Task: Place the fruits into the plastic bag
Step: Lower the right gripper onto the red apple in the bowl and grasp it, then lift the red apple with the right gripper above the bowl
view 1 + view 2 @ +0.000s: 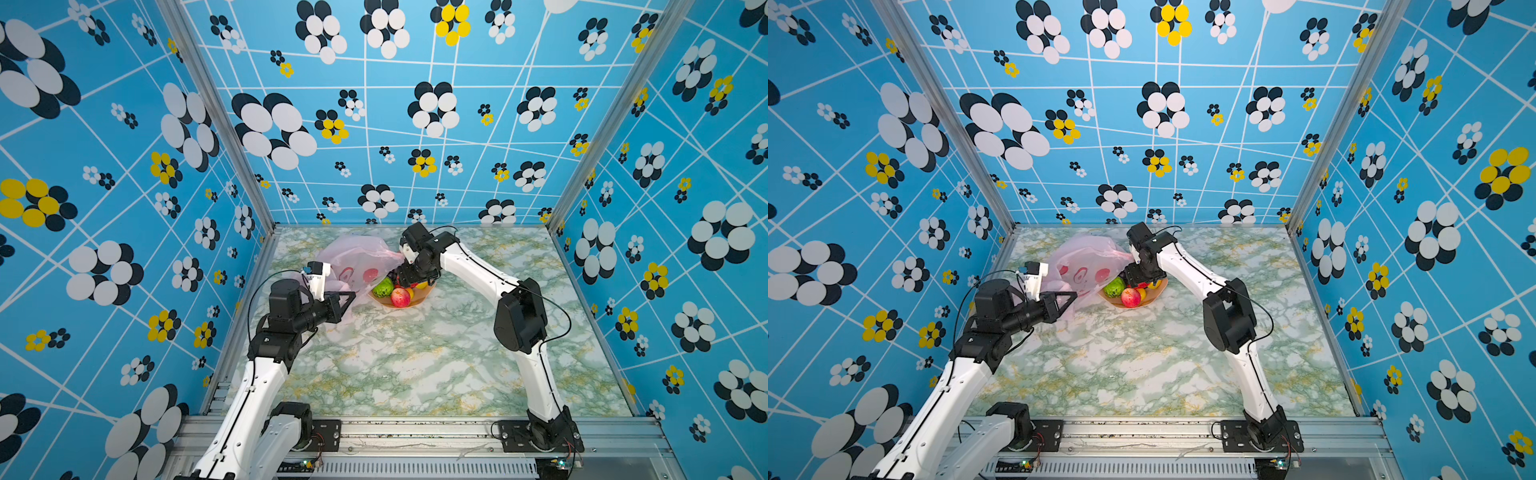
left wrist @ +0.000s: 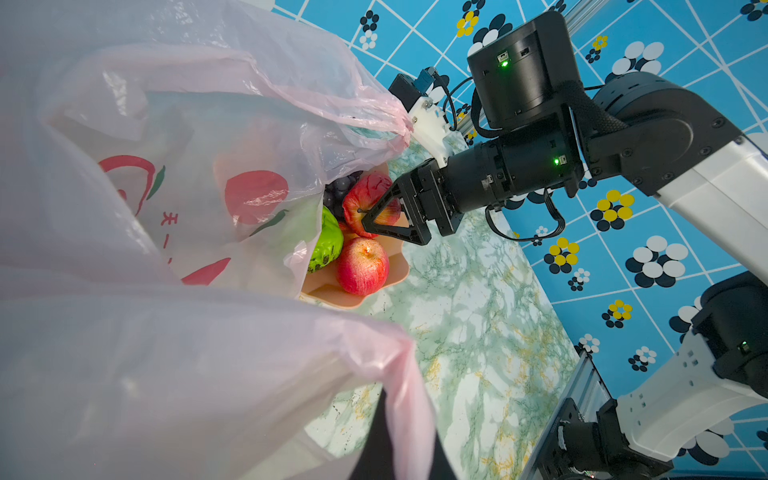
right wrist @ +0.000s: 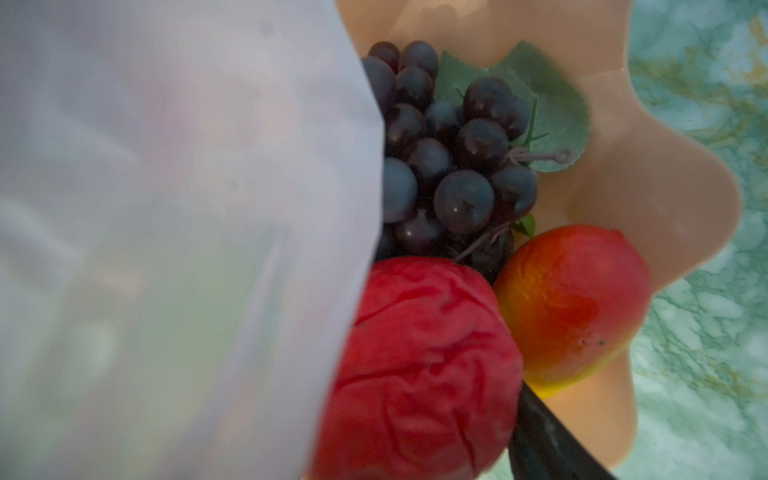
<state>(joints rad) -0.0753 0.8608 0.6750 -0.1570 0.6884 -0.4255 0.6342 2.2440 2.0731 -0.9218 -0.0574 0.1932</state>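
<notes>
Left gripper (image 1: 351,297) clamped on the rim of the plastic bag (image 1: 357,257), likely to keep its mouth facing the scalloped bowl (image 3: 648,199) — right gripper (image 2: 376,214) jaws apart astride the bumpy red fruit (image 3: 415,365) in that bowl — actual grip unclear.

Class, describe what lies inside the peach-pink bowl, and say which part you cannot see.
Inside the bowl: grape bunch, bumpy red fruit, mango-like fruit, bumpy green fruit, red apple. The plastic bag drapes over part of the bowl, so anything there is hidden.
</notes>
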